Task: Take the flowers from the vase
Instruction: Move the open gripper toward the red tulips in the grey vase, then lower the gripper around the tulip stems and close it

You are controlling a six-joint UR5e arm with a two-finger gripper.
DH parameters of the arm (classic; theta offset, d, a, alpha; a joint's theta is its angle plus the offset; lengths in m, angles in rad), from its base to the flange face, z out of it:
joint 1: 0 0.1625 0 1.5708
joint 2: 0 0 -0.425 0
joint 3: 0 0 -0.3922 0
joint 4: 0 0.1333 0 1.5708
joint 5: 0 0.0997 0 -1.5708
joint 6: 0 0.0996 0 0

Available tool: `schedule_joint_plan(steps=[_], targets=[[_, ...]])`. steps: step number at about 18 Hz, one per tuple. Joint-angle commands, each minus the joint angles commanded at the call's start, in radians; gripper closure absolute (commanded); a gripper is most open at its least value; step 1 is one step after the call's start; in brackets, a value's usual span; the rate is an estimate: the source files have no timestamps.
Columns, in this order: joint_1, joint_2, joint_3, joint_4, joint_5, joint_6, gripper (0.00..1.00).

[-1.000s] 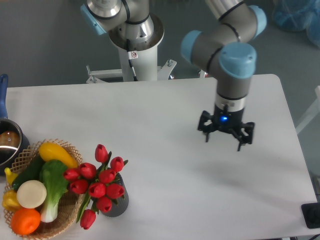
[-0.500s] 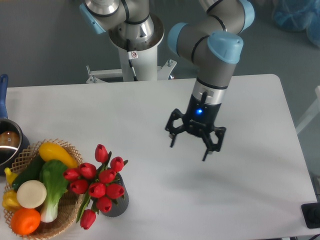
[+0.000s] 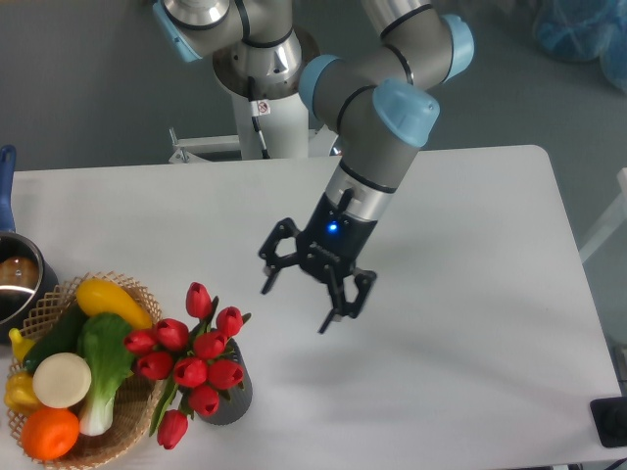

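End effector hangs over the desk, fingers apart and empty. Lower left of it, flowers stand in the vase, stems leaning left, buds up.

A white table is filling most of the view, with grey floor showing beyond its far edge and crumpled blue plastic lying past its far right corner.
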Motion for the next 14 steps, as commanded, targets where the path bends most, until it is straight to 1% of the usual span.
schedule_joint_plan(steps=[2, 6, 7, 9, 14], targets=[[0.000, -0.006, -0.002, 0.000, -0.039, 0.002, 0.00], [-0.006, -0.031, 0.015, 0.002, -0.098, 0.008, 0.00], [-0.008, -0.034, 0.015, 0.009, -0.102, 0.009, 0.00], [-0.009, -0.048, 0.020, 0.043, -0.102, 0.009, 0.00], [-0.049, -0.097, 0.070, 0.048, -0.103, 0.009, 0.00]])
